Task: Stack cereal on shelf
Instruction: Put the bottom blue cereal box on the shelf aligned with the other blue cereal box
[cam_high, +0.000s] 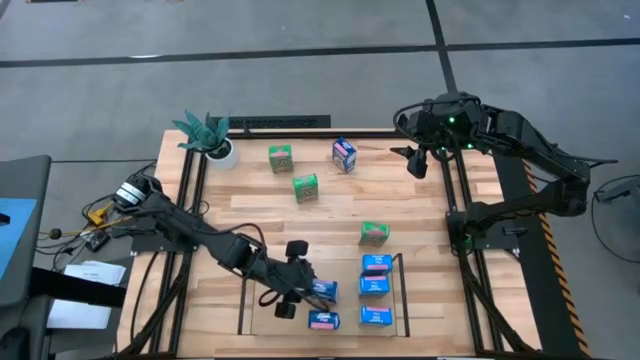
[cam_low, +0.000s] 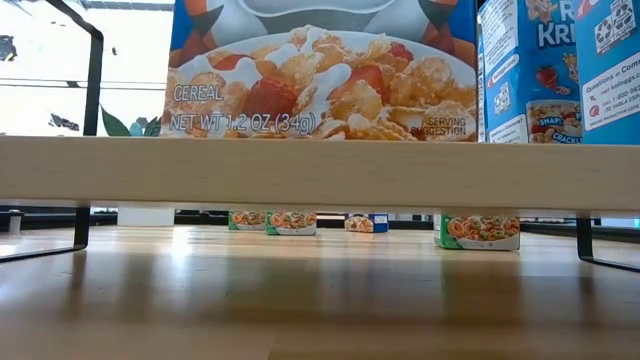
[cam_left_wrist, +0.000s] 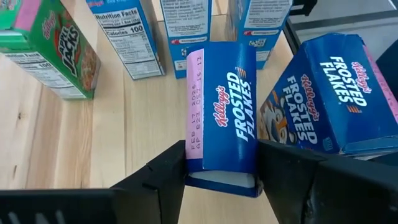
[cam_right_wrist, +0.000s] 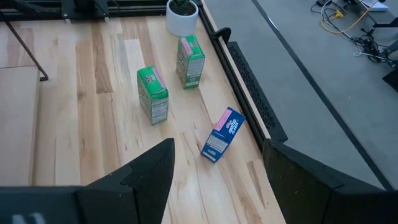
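High view: our left gripper (cam_high: 300, 287) holds a blue cereal box (cam_high: 322, 290) over the shelf (cam_high: 245, 300), beside four others. Left wrist view: we see fingers (cam_left_wrist: 163, 177) clamping that box. Right wrist view: our right gripper (cam_right_wrist: 214, 171) hangs wide open above the table's far edge.

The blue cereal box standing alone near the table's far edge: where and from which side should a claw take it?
The blue box stands upright, angled to the table edge. Probably best taken from above, fingers across its long narrow sides at mid-length. The open right claw hovers nearest.
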